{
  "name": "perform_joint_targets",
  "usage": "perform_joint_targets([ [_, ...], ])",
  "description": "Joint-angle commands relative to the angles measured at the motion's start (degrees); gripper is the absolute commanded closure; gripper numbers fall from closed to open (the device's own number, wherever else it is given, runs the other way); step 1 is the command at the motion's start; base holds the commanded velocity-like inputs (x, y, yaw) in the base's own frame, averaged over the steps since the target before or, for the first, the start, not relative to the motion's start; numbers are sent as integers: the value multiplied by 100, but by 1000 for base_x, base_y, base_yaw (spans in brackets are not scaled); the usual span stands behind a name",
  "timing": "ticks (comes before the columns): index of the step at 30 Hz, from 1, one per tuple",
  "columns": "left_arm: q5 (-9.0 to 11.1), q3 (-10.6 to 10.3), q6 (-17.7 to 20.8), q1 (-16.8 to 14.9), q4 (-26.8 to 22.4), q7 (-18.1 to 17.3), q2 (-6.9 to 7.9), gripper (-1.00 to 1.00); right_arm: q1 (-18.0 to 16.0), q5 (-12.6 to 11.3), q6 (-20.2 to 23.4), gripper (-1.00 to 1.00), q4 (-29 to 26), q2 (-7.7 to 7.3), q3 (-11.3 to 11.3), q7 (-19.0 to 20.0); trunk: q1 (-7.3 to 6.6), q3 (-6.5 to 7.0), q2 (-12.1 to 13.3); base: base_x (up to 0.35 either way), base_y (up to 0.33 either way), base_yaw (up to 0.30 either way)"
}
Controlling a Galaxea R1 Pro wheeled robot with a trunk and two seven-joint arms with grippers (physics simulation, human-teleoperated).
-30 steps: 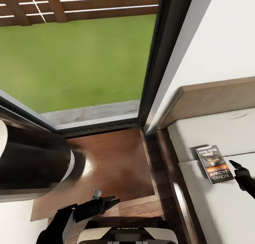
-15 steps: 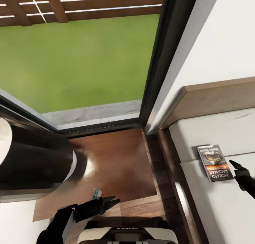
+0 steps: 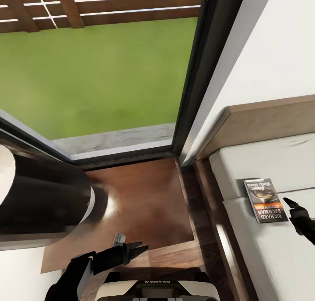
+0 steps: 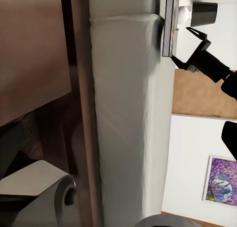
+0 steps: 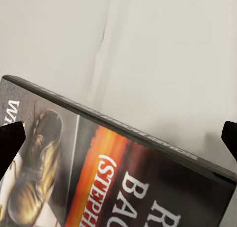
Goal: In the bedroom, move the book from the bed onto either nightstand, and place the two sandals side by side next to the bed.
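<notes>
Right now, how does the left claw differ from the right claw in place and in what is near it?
The left claw hangs over the wood floor, away from the book; the right claw is over the mattress, beside the book. Both are open and hold nothing.

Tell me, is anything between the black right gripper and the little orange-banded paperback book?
Nothing: in the head view, right gripper hangs beside the book, only bare mattress between.

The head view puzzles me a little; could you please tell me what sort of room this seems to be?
Most likely a bedroom: a dark-brown wooden bed frame holding a bare pale mattress, with a small orange-banded paperback lying on it, beside a tall black-framed window over a wood-plank floor.
</notes>
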Motion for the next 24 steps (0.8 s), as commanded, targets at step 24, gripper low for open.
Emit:
perform_joint_targets([
  [24, -7, 24, 60, -2, -2, -27, -6, -100, -3, -24, 36, -100, 2, 1, -14, 11, 0, -2, -2, 0, 48, 0],
])
